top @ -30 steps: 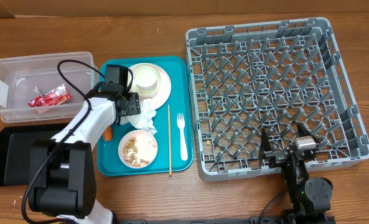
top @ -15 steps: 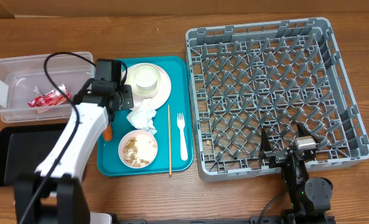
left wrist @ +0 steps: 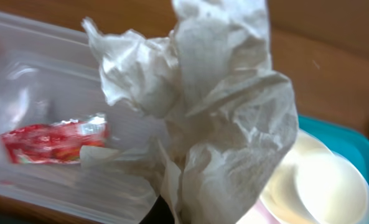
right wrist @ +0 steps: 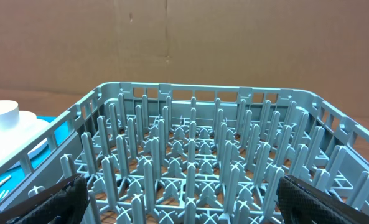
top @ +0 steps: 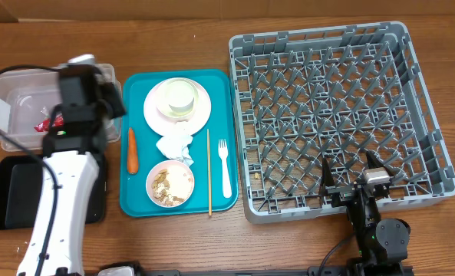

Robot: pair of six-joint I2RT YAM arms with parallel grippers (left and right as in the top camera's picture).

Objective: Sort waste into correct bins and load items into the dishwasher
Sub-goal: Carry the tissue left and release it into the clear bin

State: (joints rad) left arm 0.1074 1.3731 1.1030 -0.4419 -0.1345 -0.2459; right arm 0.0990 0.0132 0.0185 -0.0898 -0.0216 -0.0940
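Napkin [left wrist: 221, 124], crumpled and white, hangs pinched in the left hand [top: 81, 73], whose jaws are shut tight on it. In the wrist view the paper fills the middle and hides the fingertips. Under the hand, and spreading away to its left, lies the clear tub [top: 8, 115], with the red foil packet [left wrist: 50, 140] on its floor, down and to the left of the napkin. The tub's rim beside the teal tray [top: 131, 195] sits just to the hand's right, so the drop probably turns on keeping left of that rim. The black tray [top: 12, 195] lies behind the hand, toward the arm's base. The right hand [top: 352, 175] stands wide open and holds nothing, well apart at the dish rack [top: 434, 138].
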